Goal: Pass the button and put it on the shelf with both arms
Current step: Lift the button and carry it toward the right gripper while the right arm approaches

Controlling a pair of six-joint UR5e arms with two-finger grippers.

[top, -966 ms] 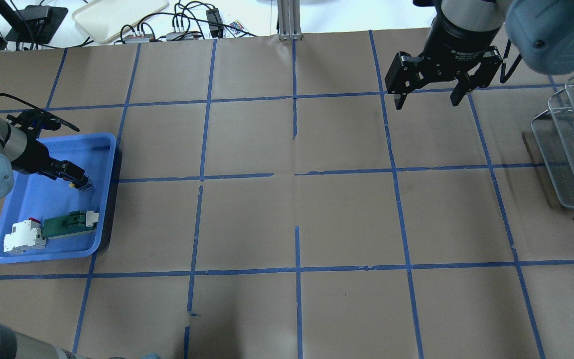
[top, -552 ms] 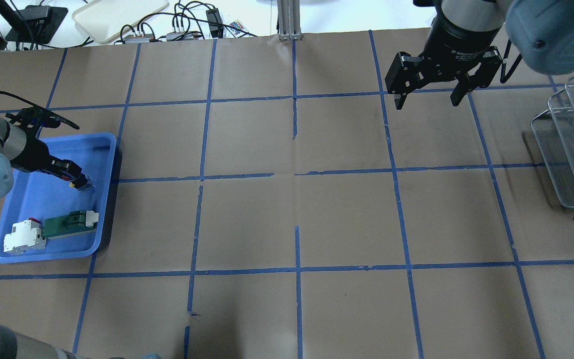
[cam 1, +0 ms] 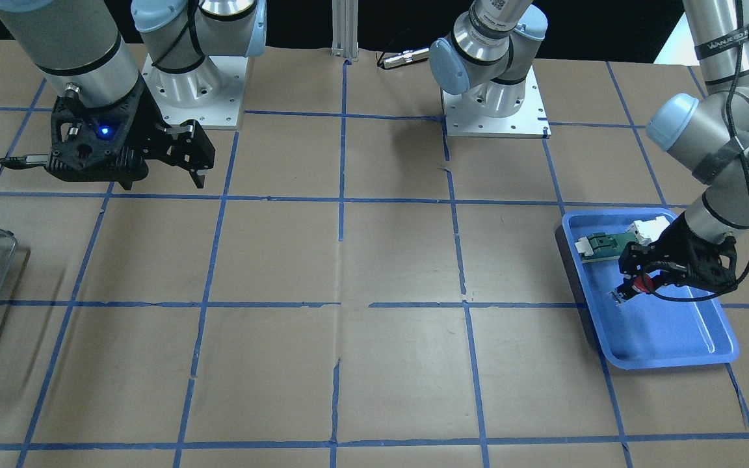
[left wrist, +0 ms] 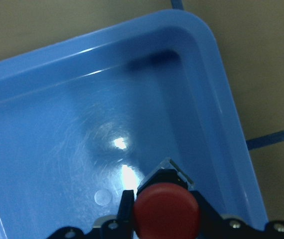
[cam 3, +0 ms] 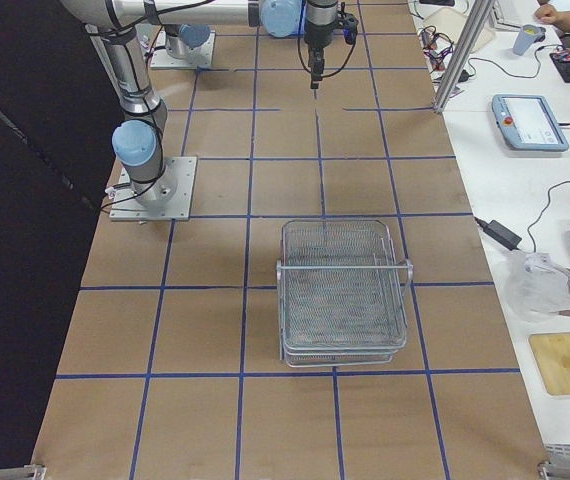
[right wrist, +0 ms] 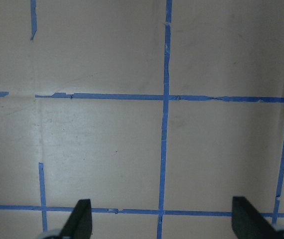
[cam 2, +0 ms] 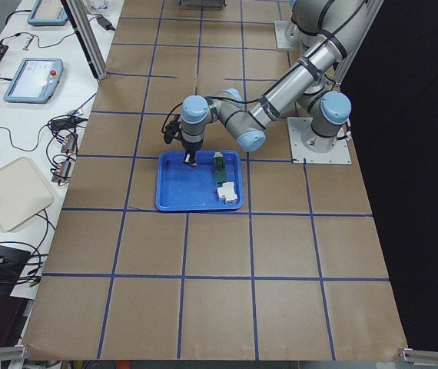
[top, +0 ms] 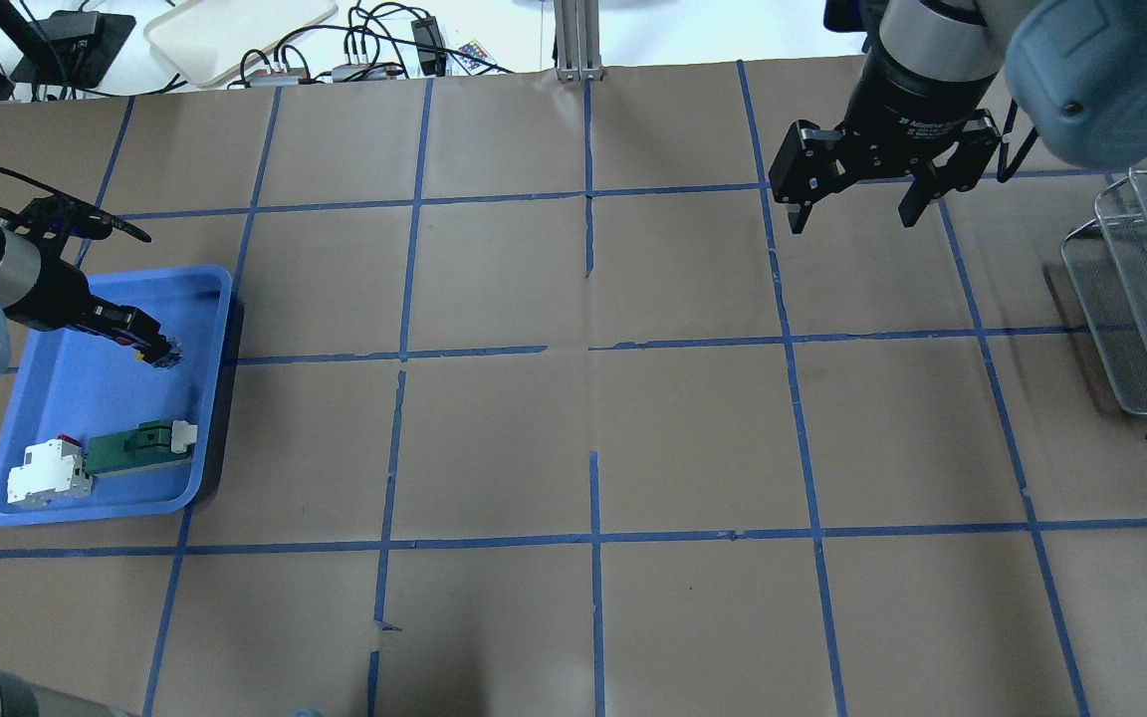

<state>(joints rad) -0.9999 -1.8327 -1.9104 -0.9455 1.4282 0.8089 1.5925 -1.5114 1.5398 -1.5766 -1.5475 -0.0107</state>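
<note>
My left gripper (top: 153,350) is shut on the button (cam 1: 640,283) and holds it over the far part of the blue tray (top: 86,403), just above its floor. The left wrist view shows the button's red cap (left wrist: 166,209) between the jaws, with its blue-grey base pointing down at the tray floor (left wrist: 82,124). My right gripper (top: 852,211) is open and empty, hovering over the table's far right part; its fingertips (right wrist: 80,219) stand wide apart. The wire-mesh shelf (top: 1141,299) stands at the right edge, and also shows in the exterior right view (cam 3: 343,290).
A green-and-white flat part (top: 135,445) and a white-and-red block (top: 46,470) lie in the tray's near end. Cables and a beige tray (top: 235,30) lie beyond the table's far edge. Blue tape lines grid the brown table.
My left gripper has lifted a little and drawn back toward the tray's far left with the button in it. My right gripper has shifted slightly.
</note>
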